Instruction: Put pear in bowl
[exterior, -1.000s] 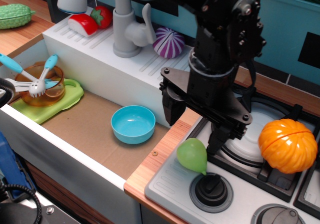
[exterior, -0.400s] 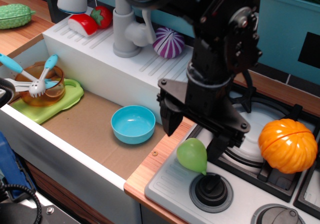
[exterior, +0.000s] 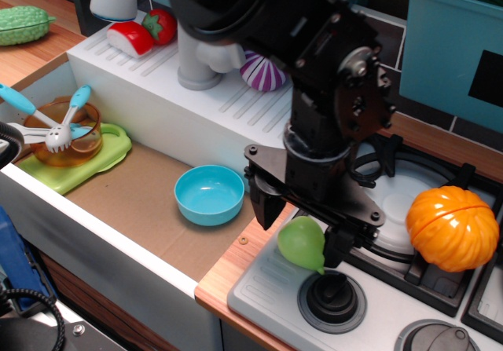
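the small smooth light-green plastic pear [exterior: 302, 243] is seen lying on the grey stove panel at the edge of the counter [exterior: 236, 258], its pointed end turned toward the black round knob [exterior: 331, 297] just below it. the black gripper [exterior: 301, 227] is set right over the pear, with the jaws spread wide, one dark finger at the pear's left and the other at its right; nothing is held yet, and whether the pads touch the fruit cannot be told. the step in hand is judged to be the grasp. next, the jaws would need to be closed on the pear's round body, the pear lifted and carried left over the counter edge to the small round light-blue plastic bowl [exterior: 209, 195], which sits empty on the brown sink floor [exterior: 134, 186] near the pear. the smooth, tapered shape may slip if it is pinched near the point. the orange plastic pumpkin [exterior: 453, 227] is left well apart on the burner. compared with one second earlier, the arm is lower and shifted left, so that the jaws now straddle the pear; pear and bowl are unmoved.
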Robot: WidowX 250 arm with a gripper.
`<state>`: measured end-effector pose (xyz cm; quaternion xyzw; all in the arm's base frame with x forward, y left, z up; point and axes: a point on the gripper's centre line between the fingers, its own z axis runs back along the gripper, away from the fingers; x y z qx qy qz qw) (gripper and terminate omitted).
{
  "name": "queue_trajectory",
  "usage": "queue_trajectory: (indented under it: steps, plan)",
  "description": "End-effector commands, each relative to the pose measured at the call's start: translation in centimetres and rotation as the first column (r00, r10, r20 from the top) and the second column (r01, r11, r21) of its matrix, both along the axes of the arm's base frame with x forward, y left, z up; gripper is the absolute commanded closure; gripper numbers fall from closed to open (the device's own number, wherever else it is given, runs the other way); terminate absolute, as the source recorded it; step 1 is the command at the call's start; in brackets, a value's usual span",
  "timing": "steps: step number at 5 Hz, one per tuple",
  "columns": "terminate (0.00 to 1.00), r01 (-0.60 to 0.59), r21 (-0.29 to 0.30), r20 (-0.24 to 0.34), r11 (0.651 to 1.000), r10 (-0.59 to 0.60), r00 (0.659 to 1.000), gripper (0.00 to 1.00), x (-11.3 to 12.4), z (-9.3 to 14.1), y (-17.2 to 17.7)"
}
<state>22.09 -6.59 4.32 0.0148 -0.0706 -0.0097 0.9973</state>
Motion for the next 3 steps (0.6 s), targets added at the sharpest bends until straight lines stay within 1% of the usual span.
queue_trajectory:
  steps: [1,2,3]
  plan:
    - [0.0,0.004,-0.001,0.05,1.0,-0.004,0.999,0.0,0.5,-0.9,0.5]
    - [0.0,-0.003,-0.022,0.071,1.0,0.004,0.997,0.0,0.4,-1.8,0.5]
    - [0.0,-0.019,-0.018,0.07,1.0,0.02,0.997,1.0,0.2,-2.3,0.4]
